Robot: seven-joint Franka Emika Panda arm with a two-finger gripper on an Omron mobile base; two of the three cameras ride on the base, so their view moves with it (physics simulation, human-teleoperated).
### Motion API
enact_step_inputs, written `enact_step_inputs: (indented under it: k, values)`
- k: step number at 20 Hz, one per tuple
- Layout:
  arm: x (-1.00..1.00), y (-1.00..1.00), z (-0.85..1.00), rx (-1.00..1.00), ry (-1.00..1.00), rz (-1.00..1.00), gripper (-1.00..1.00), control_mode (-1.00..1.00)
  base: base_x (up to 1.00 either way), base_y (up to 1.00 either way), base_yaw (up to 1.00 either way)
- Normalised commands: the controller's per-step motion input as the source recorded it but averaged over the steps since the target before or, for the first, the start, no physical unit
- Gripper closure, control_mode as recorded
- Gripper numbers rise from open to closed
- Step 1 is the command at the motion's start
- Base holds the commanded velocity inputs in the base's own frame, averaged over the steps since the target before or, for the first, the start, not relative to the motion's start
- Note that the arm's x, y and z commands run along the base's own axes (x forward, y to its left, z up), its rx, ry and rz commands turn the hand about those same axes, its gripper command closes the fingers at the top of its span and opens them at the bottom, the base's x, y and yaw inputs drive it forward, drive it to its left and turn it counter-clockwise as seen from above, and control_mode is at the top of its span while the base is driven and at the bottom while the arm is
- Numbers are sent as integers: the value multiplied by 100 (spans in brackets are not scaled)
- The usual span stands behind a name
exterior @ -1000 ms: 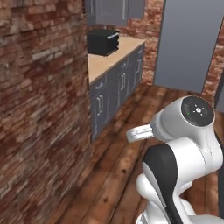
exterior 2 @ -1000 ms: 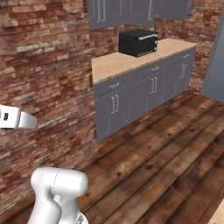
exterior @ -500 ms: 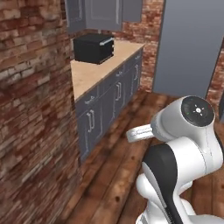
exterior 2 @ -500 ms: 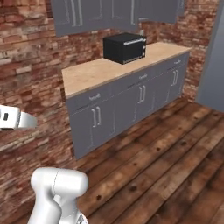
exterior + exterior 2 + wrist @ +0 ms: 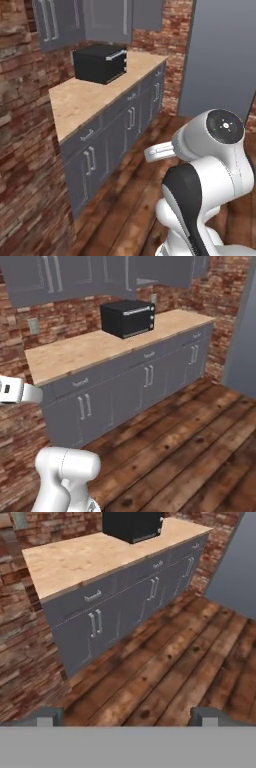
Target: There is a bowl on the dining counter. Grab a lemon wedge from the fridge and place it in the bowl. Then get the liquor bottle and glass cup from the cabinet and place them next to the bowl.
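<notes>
Arm folded up close over its own base, elbow bent high, hand pointing forward and down at the floor. Gripper point(image 5: 128, 717) empty, jaws spread wide; in the hand view the two dark fingertips point(image 5: 47, 716) stand far apart at the bottom, with bare wooden floor point(image 5: 170, 662) between and ahead of them. Nothing touches either tip. Beyond the jaws, ahead and slightly to their left, runs a tan-topped counter point(image 5: 75, 559) with grey cabinet fronts point(image 5: 135, 594) and silver bar handles; it stands well clear of the jaws. On the counter's far end sits a black microwave point(image 5: 128, 318), further from the jaws than the near counter corner. Above the counter, well over the jaws, hang the grey wall cabinets point(image 5: 65, 276), doors closed, slim handles visible. Brick wall point(image 5: 22, 190) fills the side to the left of the jaws, behind and beside the counter. Ahead and to the right of the jaws, past the counter's far end, stands a tall flat dark grey panel point(image 5: 222, 55); cannot tell from here whether that is the fridge.
</notes>
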Motion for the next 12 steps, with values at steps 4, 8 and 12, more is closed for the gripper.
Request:
enact_step_inputs:
  k: [4, 8, 12]
  values:
    - [0, 0, 0, 0, 0, 0, -100, 100, 100, -38, 29]
    - [0, 0, 0, 0, 0, 0, -100, 100, 100, -40, 32]
    - [0, 0, 0, 0, 0, 0, -100, 100, 100, -44, 34]
